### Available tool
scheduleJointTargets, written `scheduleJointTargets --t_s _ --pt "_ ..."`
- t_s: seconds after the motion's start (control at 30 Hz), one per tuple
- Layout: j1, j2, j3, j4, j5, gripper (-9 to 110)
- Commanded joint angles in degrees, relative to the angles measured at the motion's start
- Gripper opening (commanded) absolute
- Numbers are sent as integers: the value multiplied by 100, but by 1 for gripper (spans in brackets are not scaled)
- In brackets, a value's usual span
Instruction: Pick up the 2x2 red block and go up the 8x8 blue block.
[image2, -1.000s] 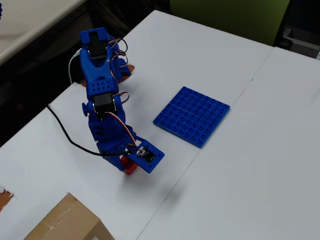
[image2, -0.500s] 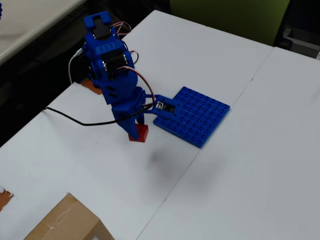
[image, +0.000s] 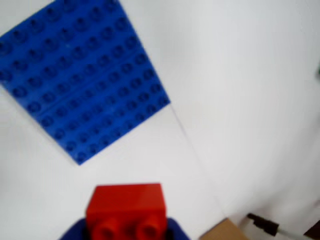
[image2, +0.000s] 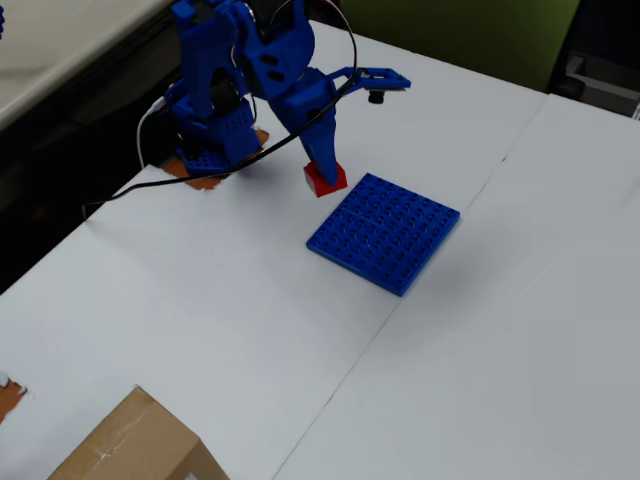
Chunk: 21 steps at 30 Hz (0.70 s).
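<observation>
Pinching the 2x2 red block (image2: 325, 178) between its fingers, the blue gripper (image2: 322, 172) sits just beside the 8x8 blue block's (image2: 384, 231) near corner, seemingly lifted off the white table (image2: 200, 300), though the blurred wrist view leaves this uncertain. Carried too low, the brick could catch the plate's edge and twist loose.

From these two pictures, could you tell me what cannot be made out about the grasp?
- Gripper jaws: overhead view, the arm covers them; wrist view, cut off by the bottom edge.
- 2x2 red block: whether lifted off the table, unclear in both.
- 8x8 blue block: studs blurred, wrist view.
</observation>
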Motion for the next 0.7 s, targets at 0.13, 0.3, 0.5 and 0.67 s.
scheduleJointTargets --t_s 0.13,0.3,0.5,0.67 --pt "-747 158 -281 149 -976 1" --pt "-1090 -114 -308 97 -1081 1" --pt "-1283 -721 -738 88 -1178 1" --pt "-1459 -1099 -870 -44 -1187 1"
